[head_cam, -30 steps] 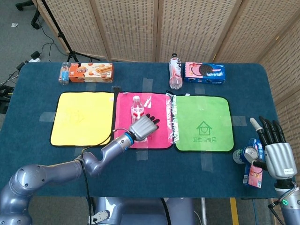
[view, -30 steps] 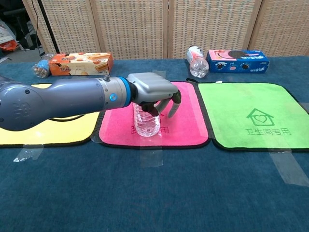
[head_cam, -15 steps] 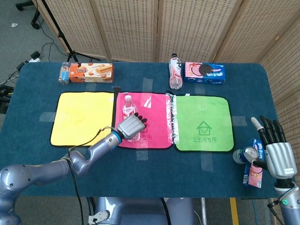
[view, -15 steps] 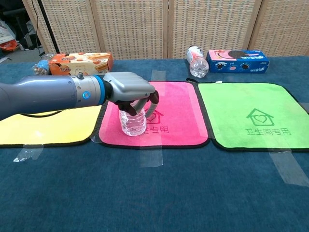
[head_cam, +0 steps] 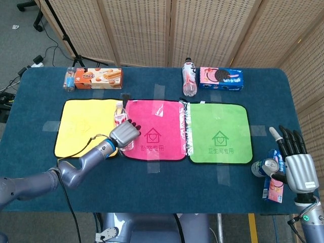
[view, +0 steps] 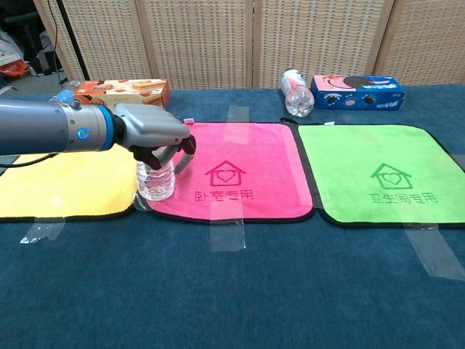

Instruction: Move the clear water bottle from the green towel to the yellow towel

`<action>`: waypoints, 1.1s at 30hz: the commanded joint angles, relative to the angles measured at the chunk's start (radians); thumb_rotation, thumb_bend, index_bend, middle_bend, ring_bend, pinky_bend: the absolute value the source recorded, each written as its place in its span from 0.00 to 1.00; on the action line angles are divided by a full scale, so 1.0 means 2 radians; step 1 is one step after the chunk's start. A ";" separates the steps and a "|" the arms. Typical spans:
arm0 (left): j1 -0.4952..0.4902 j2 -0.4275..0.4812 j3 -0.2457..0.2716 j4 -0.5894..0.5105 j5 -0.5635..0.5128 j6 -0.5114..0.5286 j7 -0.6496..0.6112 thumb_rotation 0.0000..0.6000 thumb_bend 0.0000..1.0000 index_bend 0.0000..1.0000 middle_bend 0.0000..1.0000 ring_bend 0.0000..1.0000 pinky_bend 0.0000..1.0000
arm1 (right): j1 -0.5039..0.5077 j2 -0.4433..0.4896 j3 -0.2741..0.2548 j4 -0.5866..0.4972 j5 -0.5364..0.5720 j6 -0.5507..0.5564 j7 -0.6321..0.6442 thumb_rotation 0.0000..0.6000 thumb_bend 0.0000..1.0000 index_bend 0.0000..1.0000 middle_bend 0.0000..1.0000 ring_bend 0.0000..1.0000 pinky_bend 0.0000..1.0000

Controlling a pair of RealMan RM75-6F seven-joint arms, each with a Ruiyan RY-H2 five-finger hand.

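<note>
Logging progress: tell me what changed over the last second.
The left hand, gripping the clear water bottle, carried it leftward from mid pink towel to the seam beside the yellow towel. The right hand, green towel and snacks stayed put.

A robotics test room, not a home. The worktop [head_cam: 152, 182] wears blue felt, with coloured towels [head_cam: 220, 132] taped flat in a row. Wicker folding screens [head_cam: 142, 30] wall off the back; cables [head_cam: 50, 50] and a stand leg [head_cam: 76, 55] sit on grey office floor.
</note>
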 commanded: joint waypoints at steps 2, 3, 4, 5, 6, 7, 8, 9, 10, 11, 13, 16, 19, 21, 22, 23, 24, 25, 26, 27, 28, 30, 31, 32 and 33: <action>0.002 0.018 0.008 -0.014 -0.019 -0.003 0.018 1.00 1.00 0.54 0.30 0.28 0.28 | 0.000 -0.001 0.000 -0.001 0.000 -0.001 -0.002 1.00 0.00 0.00 0.00 0.00 0.00; 0.003 0.023 0.011 -0.018 -0.025 -0.004 0.023 1.00 1.00 0.54 0.30 0.28 0.28 | 0.000 -0.001 0.001 -0.001 0.000 -0.001 -0.002 1.00 0.00 0.00 0.00 0.00 0.00; 0.003 0.028 0.015 -0.023 -0.031 -0.004 0.030 1.00 1.00 0.54 0.30 0.28 0.28 | -0.001 -0.001 0.001 -0.002 0.001 -0.001 -0.003 1.00 0.00 0.00 0.00 0.00 0.00; 0.003 0.032 0.017 -0.026 -0.036 -0.005 0.035 1.00 1.00 0.54 0.30 0.28 0.28 | -0.001 -0.001 0.001 -0.002 0.001 -0.001 -0.003 1.00 0.00 0.00 0.00 0.00 0.00; 0.003 0.037 0.021 -0.030 -0.042 -0.004 0.041 1.00 1.00 0.54 0.30 0.28 0.28 | -0.001 -0.001 0.001 -0.002 0.001 -0.002 -0.003 1.00 0.00 0.00 0.00 0.00 0.00; 0.003 0.041 0.024 -0.033 -0.047 -0.004 0.046 1.00 1.00 0.54 0.30 0.28 0.28 | -0.001 -0.001 0.001 -0.002 0.001 -0.002 -0.003 1.00 0.00 0.00 0.00 0.00 0.00; 0.003 0.043 0.026 -0.036 -0.051 -0.003 0.050 1.00 1.00 0.54 0.30 0.28 0.28 | -0.001 -0.001 0.001 -0.002 0.001 -0.002 -0.004 1.00 0.00 0.00 0.00 0.00 0.00; 0.003 0.047 0.029 -0.039 -0.055 -0.002 0.054 1.00 1.00 0.54 0.30 0.28 0.28 | -0.001 -0.001 0.001 -0.002 0.001 -0.002 -0.004 1.00 0.00 0.00 0.00 0.00 0.00; 0.004 0.051 0.032 -0.043 -0.060 -0.001 0.059 1.00 1.00 0.54 0.30 0.28 0.28 | -0.001 -0.001 0.001 -0.002 0.000 -0.002 -0.004 1.00 0.00 0.00 0.00 0.00 0.00; 0.003 0.054 0.034 -0.045 -0.064 0.000 0.063 1.00 1.00 0.54 0.30 0.28 0.28 | -0.001 -0.001 0.001 -0.003 0.000 -0.002 -0.004 1.00 0.00 0.00 0.00 0.00 0.00; 0.003 0.059 0.040 -0.049 -0.072 0.001 0.070 1.00 1.00 0.54 0.30 0.28 0.28 | -0.002 -0.001 0.001 -0.003 0.000 -0.003 -0.004 1.00 0.00 0.00 0.00 0.00 0.00; 0.003 0.065 0.047 -0.052 -0.083 0.002 0.080 1.00 1.00 0.54 0.30 0.28 0.28 | -0.002 -0.001 0.002 -0.004 0.000 -0.003 -0.005 1.00 0.00 0.00 0.00 0.00 0.00; 0.003 0.070 0.052 -0.055 -0.092 0.006 0.087 1.00 1.00 0.54 0.30 0.28 0.28 | -0.002 -0.001 0.002 -0.004 -0.001 -0.003 -0.005 1.00 0.00 0.00 0.00 0.00 0.00; 0.003 0.077 0.055 -0.061 -0.096 0.010 0.092 1.00 1.00 0.54 0.30 0.28 0.28 | -0.002 -0.001 0.002 -0.005 -0.001 -0.003 -0.006 1.00 0.00 0.00 0.00 0.00 0.00; 0.003 0.081 0.056 -0.064 -0.098 0.012 0.094 1.00 1.00 0.54 0.30 0.28 0.28 | -0.002 -0.001 0.002 -0.005 -0.001 -0.004 -0.006 1.00 0.00 0.00 0.00 0.00 0.00; 0.003 0.085 0.059 -0.068 -0.102 0.014 0.097 1.00 1.00 0.54 0.30 0.28 0.28 | -0.002 -0.002 0.002 -0.005 -0.001 -0.004 -0.007 1.00 0.00 0.00 0.00 0.00 0.00; 0.003 0.089 0.061 -0.070 -0.104 0.015 0.100 1.00 1.00 0.54 0.30 0.28 0.28 | -0.002 -0.002 0.002 -0.006 -0.001 -0.004 -0.007 1.00 0.00 0.00 0.00 0.00 0.00; 0.003 0.093 0.064 -0.073 -0.108 0.016 0.103 1.00 1.00 0.54 0.30 0.28 0.28 | -0.002 -0.002 0.002 -0.006 -0.001 -0.004 -0.007 1.00 0.00 0.00 0.00 0.00 0.00; 0.003 0.095 0.067 -0.075 -0.111 0.017 0.106 1.00 1.00 0.54 0.30 0.28 0.28 | -0.002 -0.002 0.002 -0.006 -0.001 -0.004 -0.008 1.00 0.00 0.00 0.00 0.00 0.00; 0.003 0.097 0.068 -0.076 -0.114 0.018 0.109 1.00 1.00 0.54 0.30 0.28 0.28 | -0.002 -0.002 0.002 -0.006 -0.001 -0.005 -0.008 1.00 0.00 0.00 0.00 0.00 0.00; 0.003 0.098 0.069 -0.077 -0.116 0.019 0.110 1.00 1.00 0.54 0.30 0.28 0.28 | -0.002 -0.003 0.002 -0.006 -0.001 -0.005 -0.008 1.00 0.00 0.00 0.00 0.00 0.00; 0.002 0.099 0.073 -0.079 -0.122 0.020 0.116 1.00 1.00 0.54 0.30 0.28 0.28 | -0.002 -0.003 0.002 -0.006 -0.001 -0.007 -0.009 1.00 0.00 0.00 0.00 0.00 0.00; 0.001 0.100 0.075 -0.079 -0.127 0.020 0.120 1.00 1.00 0.54 0.30 0.28 0.28 | -0.002 -0.003 0.002 -0.006 -0.001 -0.007 -0.009 1.00 0.00 0.00 0.00 0.00 0.00; 0.000 0.101 0.077 -0.080 -0.132 0.020 0.123 1.00 1.00 0.54 0.30 0.28 0.28 | -0.002 -0.003 0.002 -0.006 -0.002 -0.007 -0.009 1.00 0.00 0.00 0.00 0.00 0.00; -0.001 0.101 0.079 -0.081 -0.137 0.021 0.127 1.00 1.00 0.54 0.30 0.28 0.28 | -0.002 -0.003 0.001 -0.007 -0.003 -0.006 -0.009 1.00 0.00 0.00 0.00 0.00 0.00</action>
